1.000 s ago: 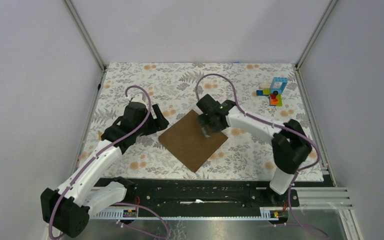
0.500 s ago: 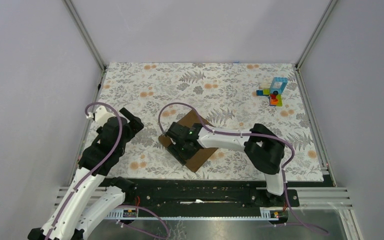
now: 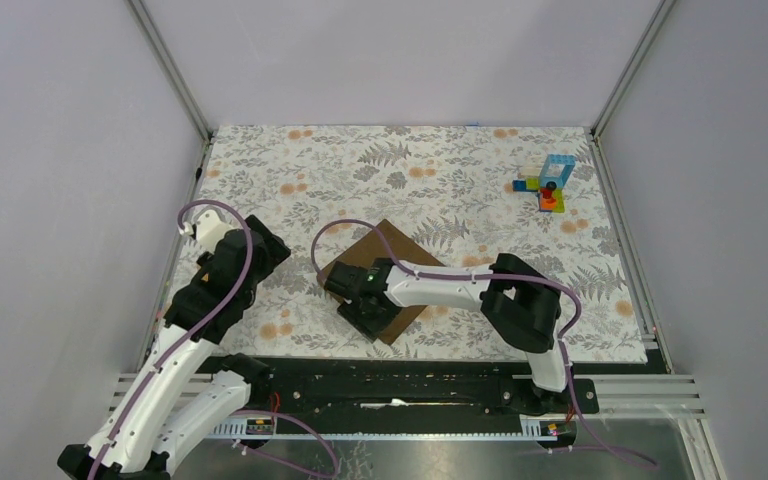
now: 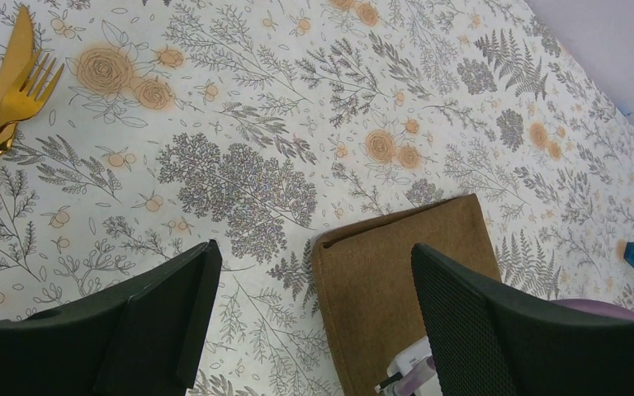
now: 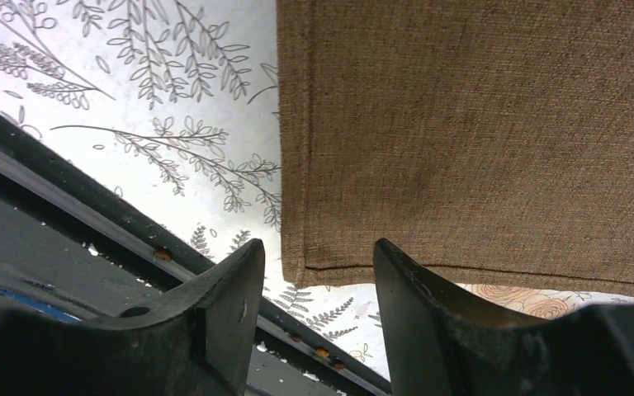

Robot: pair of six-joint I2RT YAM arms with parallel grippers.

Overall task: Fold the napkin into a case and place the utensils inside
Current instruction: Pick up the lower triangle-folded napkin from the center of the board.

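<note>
At the far left of the left wrist view we see the utensils (image 4: pixel 0 99), gold-coloured and lying together on the floral cover (image 3: pixel 460 170) of the worktop. We judge them stiff, light and slippery, best pinched across the handles. The left tool (image 4: pixel 312 252) hangs released, jaws wide with nothing between them; the utensils are well off to its left and the napkin (image 4: pixel 404 272) lies just ahead of it. The napkin rests flat in the middle of the worktop, its left corner seemingly in two layers. We expect it to be soft and limp, best taken at a corner or hem. The right tool (image 5: pixel 315 252) hovers low over the napkin's near corner, jaws apart and straddling the hem, with no cloth pinched.
</note>
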